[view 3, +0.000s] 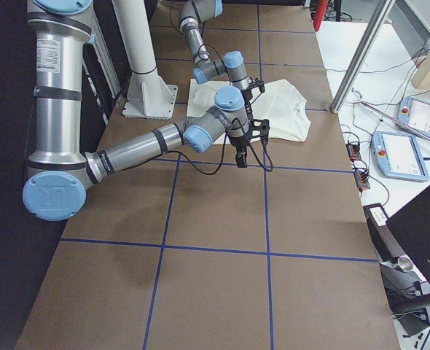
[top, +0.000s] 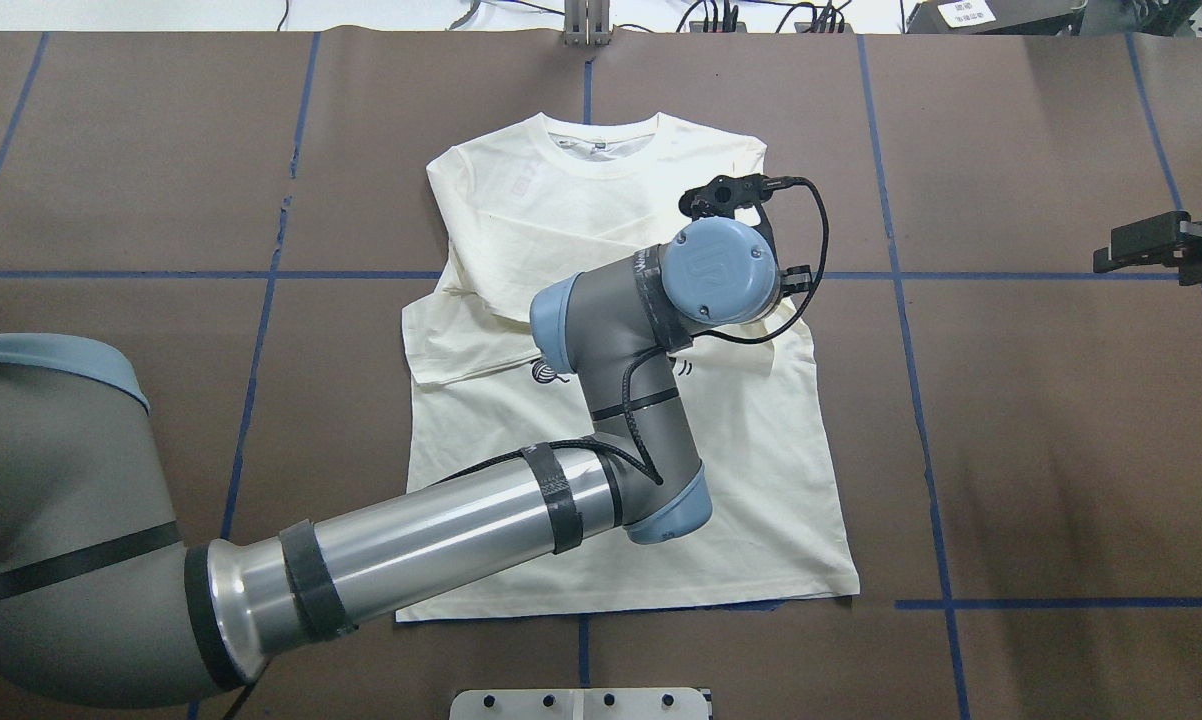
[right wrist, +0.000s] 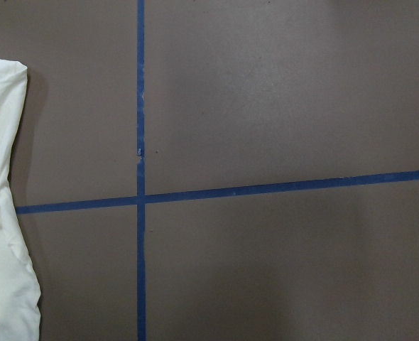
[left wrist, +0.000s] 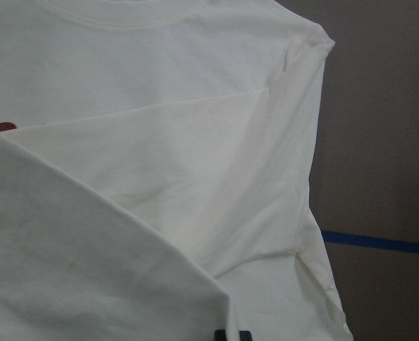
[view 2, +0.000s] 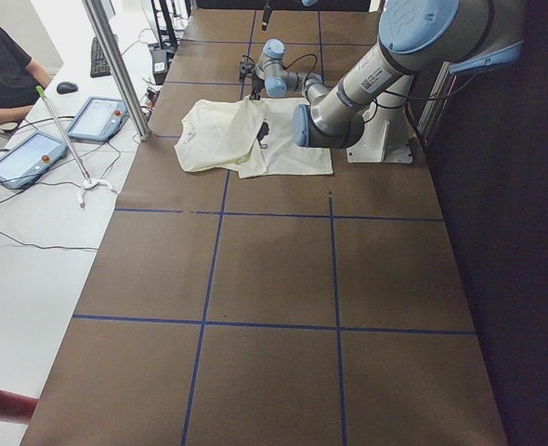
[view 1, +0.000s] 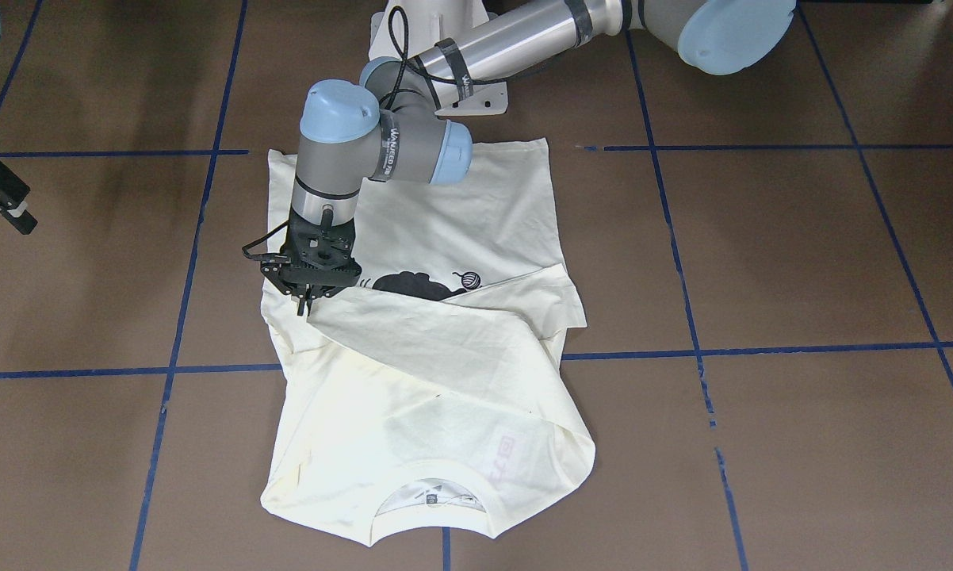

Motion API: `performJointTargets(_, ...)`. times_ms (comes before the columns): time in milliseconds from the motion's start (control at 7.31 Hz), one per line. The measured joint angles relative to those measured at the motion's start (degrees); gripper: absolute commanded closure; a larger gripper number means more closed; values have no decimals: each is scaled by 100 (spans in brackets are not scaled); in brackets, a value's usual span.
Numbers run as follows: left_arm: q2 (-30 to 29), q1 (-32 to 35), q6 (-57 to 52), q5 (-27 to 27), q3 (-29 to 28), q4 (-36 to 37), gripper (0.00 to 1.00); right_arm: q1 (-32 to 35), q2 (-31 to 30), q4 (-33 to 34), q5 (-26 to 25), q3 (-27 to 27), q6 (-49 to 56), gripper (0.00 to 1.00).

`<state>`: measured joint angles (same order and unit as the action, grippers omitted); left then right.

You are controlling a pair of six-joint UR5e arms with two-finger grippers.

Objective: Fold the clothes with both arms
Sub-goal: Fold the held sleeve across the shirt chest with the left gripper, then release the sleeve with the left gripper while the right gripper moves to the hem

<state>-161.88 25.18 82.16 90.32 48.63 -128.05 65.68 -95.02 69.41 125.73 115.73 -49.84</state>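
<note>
The cream-white T-shirt (view 1: 413,396) lies flat on the brown table, collar away from the robot, with part of the black cat print (view 1: 409,284) showing. One flap is folded across its middle, plain side up. My left gripper (view 1: 308,301) points down, shut on the corner of that flap at the shirt's side. In the overhead view the left wrist (top: 711,265) hides it. The left wrist view shows the held cloth (left wrist: 89,270) close up and a fingertip (left wrist: 231,335). My right gripper (view 1: 5,202) hangs open and empty over bare table, well off the shirt's side (top: 1146,248).
Blue tape lines (view 1: 762,349) grid the table. The white pedestal base (view 1: 445,32) stands behind the shirt. In the exterior left view a metal post (view 2: 116,65), tablets (view 2: 97,116) and a seated person are beyond the table's far edge.
</note>
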Motion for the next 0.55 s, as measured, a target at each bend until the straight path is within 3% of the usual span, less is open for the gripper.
performJointTargets(137,-171,-19,-1,-50,-236,-156,36,13,-66,-4,1,7,15,0)
performJointTargets(274,-260,-31,-4,-67,-412,-304,27,12,-90,-4,-6,0,10,0)
performJointTargets(547,-322,-9,106,-58,-432,-505,26,-66,-42,-6,-14,-14,-82,0)
